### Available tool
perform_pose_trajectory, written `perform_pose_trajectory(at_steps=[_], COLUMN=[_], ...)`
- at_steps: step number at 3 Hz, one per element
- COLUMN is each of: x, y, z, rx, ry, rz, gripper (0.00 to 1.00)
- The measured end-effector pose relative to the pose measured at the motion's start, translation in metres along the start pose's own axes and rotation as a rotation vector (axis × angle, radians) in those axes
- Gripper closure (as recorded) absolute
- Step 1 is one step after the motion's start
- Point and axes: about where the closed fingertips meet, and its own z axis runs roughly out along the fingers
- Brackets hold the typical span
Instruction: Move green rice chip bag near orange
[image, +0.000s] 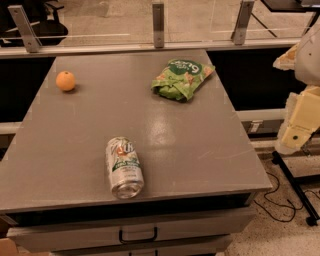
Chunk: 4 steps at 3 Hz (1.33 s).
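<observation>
You have the green rice chip bag lying flat on the grey table, close to the far edge and toward the far right corner, with its white lettering facing up. The orange sits near the far left corner, just in from the left edge. It is well apart from the bag, with only tabletop between the two.

A green-and-white soda can lies on its side near the front edge, left of the middle, its metal end turned toward that edge (it touches neither the bag nor the orange).

Your gripper is off the table, out past the right edge. It shows as pale cream parts at the right border of the view, roughly level with the middle of that edge. It touches none of the three things on the table, and it is fully open.

Under the front edge you can see a drawer front with a dark handle. Beyond the far edge runs a rail with metal posts, and black cables lie on the floor below the front right corner
</observation>
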Motion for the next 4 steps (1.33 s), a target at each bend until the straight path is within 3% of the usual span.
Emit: perform_pose_trajectory(at_steps=[1, 2, 3, 4], x=[0.0, -0.015, -0.044, -0.072], y=[0.0, -0.019, -0.058, -0.108], z=[0.0, 0.018, 0.057, 0.087], rx=[0.0, 0.007, 0.044, 0.086], ry=[0.0, -0.052, -0.149, -0.247], rz=[0.0, 0.009, 0.0, 0.039], gripper=[0.0, 0.0, 0.0, 0.0])
